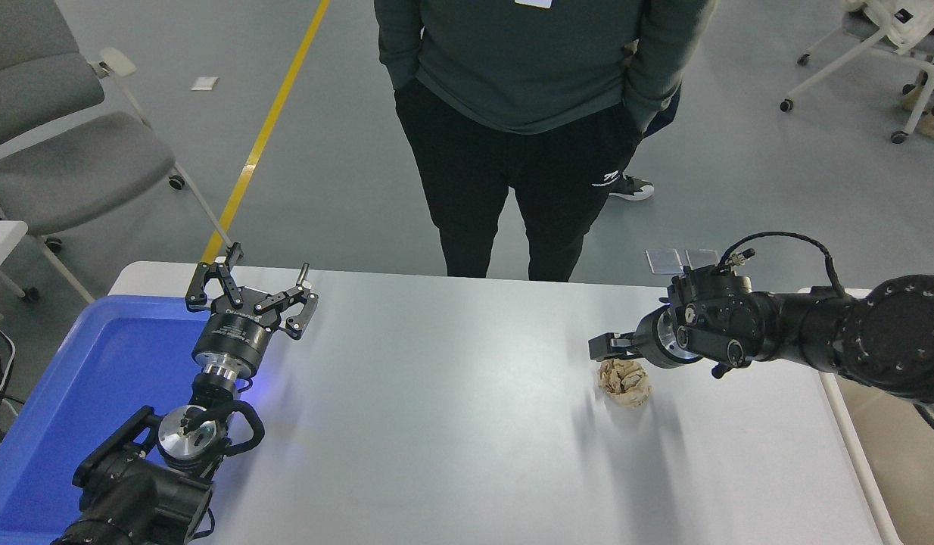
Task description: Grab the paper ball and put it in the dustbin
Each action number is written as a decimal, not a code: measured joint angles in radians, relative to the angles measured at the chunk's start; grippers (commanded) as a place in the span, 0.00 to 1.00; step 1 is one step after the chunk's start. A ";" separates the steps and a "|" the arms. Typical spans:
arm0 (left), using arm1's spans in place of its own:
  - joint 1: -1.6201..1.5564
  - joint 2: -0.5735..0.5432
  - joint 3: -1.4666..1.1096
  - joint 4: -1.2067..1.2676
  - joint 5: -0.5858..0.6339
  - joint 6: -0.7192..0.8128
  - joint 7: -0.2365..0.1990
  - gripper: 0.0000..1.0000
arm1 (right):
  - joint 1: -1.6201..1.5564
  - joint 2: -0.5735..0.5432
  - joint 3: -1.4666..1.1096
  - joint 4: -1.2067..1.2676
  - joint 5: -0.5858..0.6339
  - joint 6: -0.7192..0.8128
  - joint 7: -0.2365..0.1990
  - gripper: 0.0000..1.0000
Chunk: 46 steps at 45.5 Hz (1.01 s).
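Head view frames a white surface (pixel 452 424) on which the paper ball (pixel 624 381) is seen lying right of centre, toward the right side. Just above its far edge the right end effector (pixel 605 347) is held, reaching in from the right edge of the scene and pointing left; whether its fingers are apart or together cannot be told from this angle, and contact with the ball cannot be made out. Only a strip of the dustbin (pixel 860 454) is visible, at the right edge beside the surface. At the near left the left end effector (pixel 251 284) is parked with its fingers spread apart, above the edge of a blue tray (pixel 73 424). A person (pixel 527 113) is seen standing at the far side.
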 measured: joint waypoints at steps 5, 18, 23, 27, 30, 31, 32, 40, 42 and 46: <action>0.000 0.000 0.000 0.000 0.000 0.000 0.000 0.99 | -0.023 0.003 0.001 -0.018 -0.009 -0.005 0.000 1.00; 0.000 0.000 0.000 0.000 0.000 0.000 0.000 0.99 | -0.055 0.006 0.002 -0.038 -0.019 -0.011 0.001 0.58; 0.000 0.000 0.000 0.000 0.000 0.000 0.000 0.99 | -0.061 0.006 0.003 -0.040 -0.019 -0.011 0.002 0.31; 0.000 0.000 0.000 0.000 0.000 0.000 0.000 0.99 | -0.065 0.007 0.003 -0.041 -0.020 -0.010 0.002 0.10; 0.000 0.000 0.000 0.000 0.000 0.000 0.000 0.99 | -0.067 0.007 0.002 -0.041 -0.021 -0.008 0.002 0.00; 0.000 0.000 0.000 0.000 0.000 0.000 0.000 0.99 | -0.067 0.007 0.002 -0.041 -0.021 -0.007 0.003 0.00; 0.000 0.000 0.000 0.000 0.000 0.000 0.000 0.99 | -0.067 0.007 0.002 -0.041 -0.021 -0.007 0.003 0.00; 0.000 0.000 0.000 0.000 0.000 0.000 0.000 0.99 | -0.063 0.007 0.002 -0.033 -0.021 -0.002 0.006 0.00; 0.000 0.000 0.000 0.000 0.000 0.000 0.000 0.99 | -0.059 0.005 0.001 -0.030 -0.021 0.001 0.007 0.00; 0.000 0.000 0.000 0.000 0.000 0.000 0.000 0.99 | -0.038 -0.011 0.001 -0.011 -0.021 0.012 0.008 0.00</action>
